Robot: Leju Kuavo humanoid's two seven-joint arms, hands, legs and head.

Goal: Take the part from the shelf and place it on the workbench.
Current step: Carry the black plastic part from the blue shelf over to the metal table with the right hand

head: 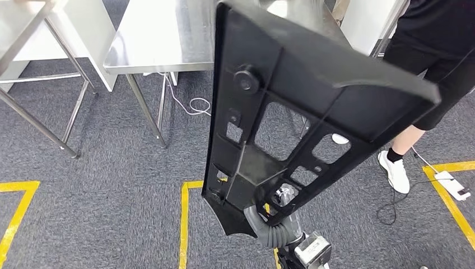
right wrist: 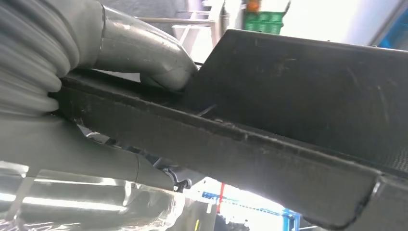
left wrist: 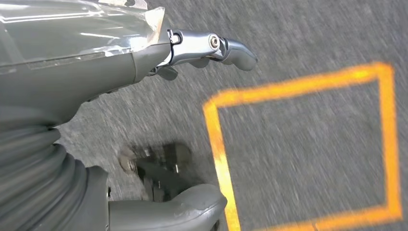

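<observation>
Right hand [head: 280, 216] grips large flat black plastic part [head: 291, 112], carried; stainless steel surface [head: 162, 39] ahead bears nothing of it yet. Left hand [left wrist: 144, 62] empty, fingers apart.

The part [head: 291, 106] is held up in front of the robot by the right robot hand [head: 280, 216], which grips its near, lower end. Beyond the part stands the worktop [head: 162, 39], with a cable [head: 193, 105] on the floor beneath it. A person [head: 431, 67] stands to the right, a power strip [head: 455, 185] on the floor beside their foot. The left robot hand [left wrist: 207, 48] hangs over the floor near a taped square [left wrist: 308, 144].
</observation>
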